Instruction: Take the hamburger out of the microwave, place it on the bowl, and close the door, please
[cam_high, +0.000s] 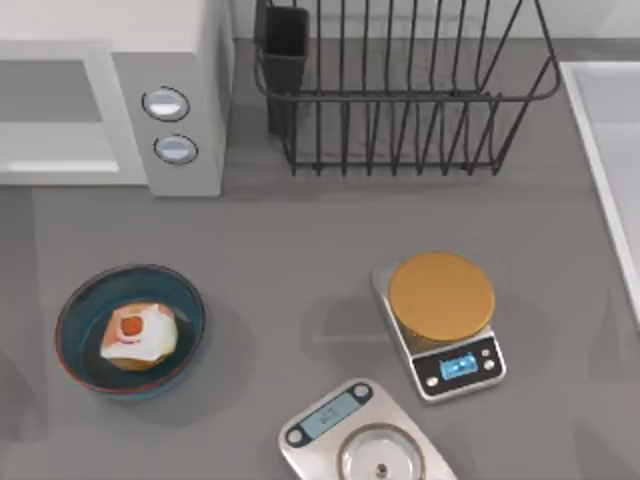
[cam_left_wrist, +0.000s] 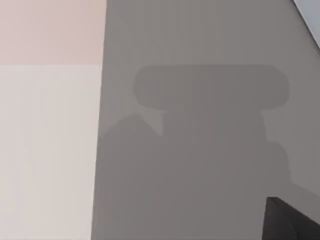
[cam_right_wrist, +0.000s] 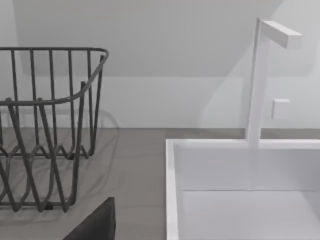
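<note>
hamburger (cam_high: 138, 336) rests in bowl (cam_high: 130, 331) | microwave (cam_high: 110, 95) door looks closed | both grippers' opening: cannot tell

Even, soft overhead light, faint blurred shadows on the grey table (cam_high: 300, 260), mild overall softness, no glare.

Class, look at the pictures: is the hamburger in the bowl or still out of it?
In the bowl. The top view shows the hamburger sitting inside the blue bowl, ringed by its rim.

A dark finger of the left gripper (cam_left_wrist: 290, 220) pokes into its wrist view; a dark finger of the right gripper (cam_right_wrist: 95, 225) likewise.
</note>
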